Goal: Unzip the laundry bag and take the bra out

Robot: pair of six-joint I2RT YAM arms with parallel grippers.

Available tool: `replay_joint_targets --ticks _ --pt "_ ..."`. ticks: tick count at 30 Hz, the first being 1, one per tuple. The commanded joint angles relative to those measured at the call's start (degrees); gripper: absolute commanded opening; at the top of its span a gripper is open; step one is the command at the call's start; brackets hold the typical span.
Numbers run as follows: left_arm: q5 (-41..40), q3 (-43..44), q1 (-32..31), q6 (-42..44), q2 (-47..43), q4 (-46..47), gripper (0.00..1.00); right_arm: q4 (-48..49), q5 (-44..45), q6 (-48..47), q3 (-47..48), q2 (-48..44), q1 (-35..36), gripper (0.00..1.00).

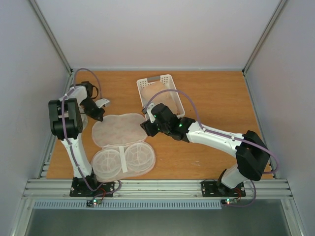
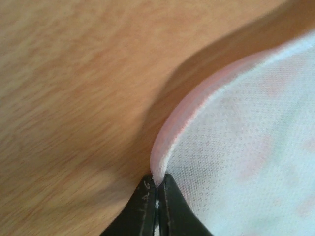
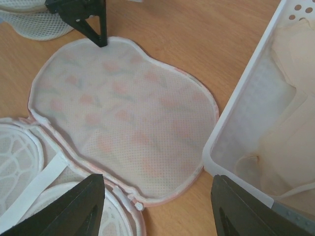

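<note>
The laundry bag lies unzipped and spread in two halves: a cream flap with pink marks, and a white mesh half with two round cups nearer the arms. My left gripper is shut on the flap's pink rim at its left end; its fingertips show in the right wrist view. My right gripper is open and empty over the flap's right end, near the zipper pull. The peach-beige bra lies inside the white basket; it also shows in the right wrist view.
The white perforated basket stands at the back centre, its wall touching the flap's right edge. Grey walls enclose the wooden table on three sides.
</note>
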Motion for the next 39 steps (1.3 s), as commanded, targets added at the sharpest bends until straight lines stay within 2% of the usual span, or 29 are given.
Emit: replay_joint_targets --ticks 1,7,14,20,24,28,33,39 --pt "2.24 -2.85 -0.41 1.08 -4.89 0.93 0.01 1.12 -0.52 -0.06 -0.84 -0.41 0.53 0.60" --pt "-0.06 -1.60 0.72 -2.31 -13.58 -0.77 0.01 1.45 -6.06 -1.80 -3.77 -1.64 0.97 0.60" --pt "-2.55 1.04 2.41 -5.33 -23.27 -3.37 0.01 4.15 -7.90 -1.00 -7.33 -1.43 2.66 0.60" --pt "1.21 0.43 2.60 -5.92 -32.31 -5.79 0.01 5.71 -8.08 0.18 -7.17 2.28 2.73 0.60" --pt "7.41 -9.29 2.52 1.32 -43.16 -5.47 0.01 6.45 -8.68 1.76 -6.60 5.27 2.71 0.60" --pt "6.02 -18.96 2.45 9.44 -53.23 -5.77 0.01 8.61 -9.18 3.33 -7.26 6.21 2.73 0.60" --pt "2.65 -27.64 2.45 17.65 -60.45 -6.88 0.01 10.40 -9.35 4.84 -7.96 5.48 2.73 0.60" --pt "5.81 -35.41 2.45 26.36 -65.69 -11.84 0.00 11.06 -8.93 5.11 -9.91 2.04 2.73 0.60"
